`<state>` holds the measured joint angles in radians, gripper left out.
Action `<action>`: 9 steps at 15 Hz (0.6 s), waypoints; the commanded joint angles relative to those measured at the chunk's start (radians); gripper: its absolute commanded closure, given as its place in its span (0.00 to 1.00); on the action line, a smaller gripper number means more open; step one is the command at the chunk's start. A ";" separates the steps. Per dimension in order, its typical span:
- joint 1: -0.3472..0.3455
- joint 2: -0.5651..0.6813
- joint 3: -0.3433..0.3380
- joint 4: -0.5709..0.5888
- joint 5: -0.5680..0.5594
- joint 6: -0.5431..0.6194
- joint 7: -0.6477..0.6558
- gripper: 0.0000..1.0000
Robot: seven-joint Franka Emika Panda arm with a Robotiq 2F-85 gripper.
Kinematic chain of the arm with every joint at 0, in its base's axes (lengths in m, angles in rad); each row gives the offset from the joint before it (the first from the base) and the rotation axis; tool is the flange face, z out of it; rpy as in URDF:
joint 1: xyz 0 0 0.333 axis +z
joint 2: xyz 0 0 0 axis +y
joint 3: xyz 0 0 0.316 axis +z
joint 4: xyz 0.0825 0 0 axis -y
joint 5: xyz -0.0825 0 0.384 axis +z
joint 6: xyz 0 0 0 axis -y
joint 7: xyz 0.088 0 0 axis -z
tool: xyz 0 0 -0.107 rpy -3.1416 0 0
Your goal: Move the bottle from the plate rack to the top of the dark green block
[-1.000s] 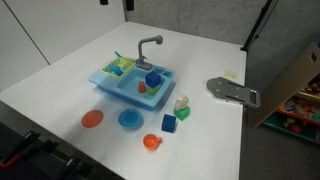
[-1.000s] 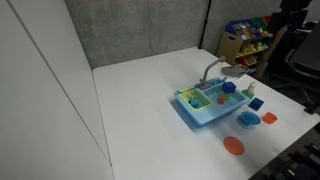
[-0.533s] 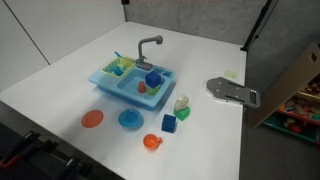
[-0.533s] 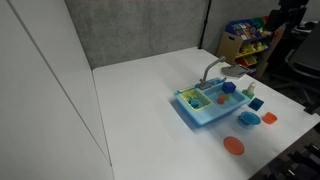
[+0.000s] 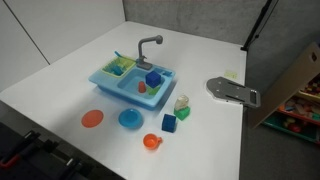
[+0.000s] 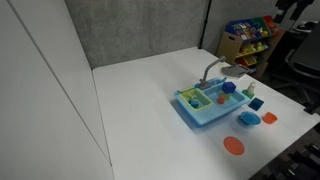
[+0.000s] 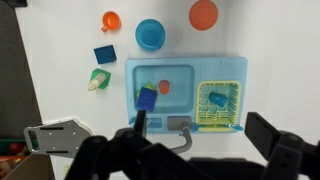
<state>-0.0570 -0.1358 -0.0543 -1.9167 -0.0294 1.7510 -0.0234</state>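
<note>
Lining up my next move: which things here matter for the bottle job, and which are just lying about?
Job: dark green block; bottle, apparently already at it; plate rack.
Lying about: sink; blue cube on table; blue cube in basin; orange cup; blue bowl; orange plate.

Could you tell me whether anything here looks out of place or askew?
No spills. A blue cube sits askew in the sink's open basin, and the bottle appears atop the dark green block, not in the plate rack.
</note>
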 commanded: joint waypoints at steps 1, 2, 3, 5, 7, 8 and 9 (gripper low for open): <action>0.007 -0.084 -0.001 -0.007 0.018 -0.072 -0.019 0.00; 0.010 -0.097 0.000 0.004 0.023 -0.100 -0.018 0.00; 0.011 -0.109 0.000 0.014 0.026 -0.122 -0.011 0.00; 0.013 -0.125 0.001 0.027 0.031 -0.160 -0.003 0.00; 0.014 -0.135 -0.001 0.025 0.035 -0.176 -0.009 0.00; 0.011 -0.130 0.001 0.011 0.020 -0.147 -0.001 0.00; 0.011 -0.133 0.001 0.010 0.020 -0.149 -0.001 0.00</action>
<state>-0.0465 -0.2698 -0.0527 -1.9089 -0.0089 1.6038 -0.0240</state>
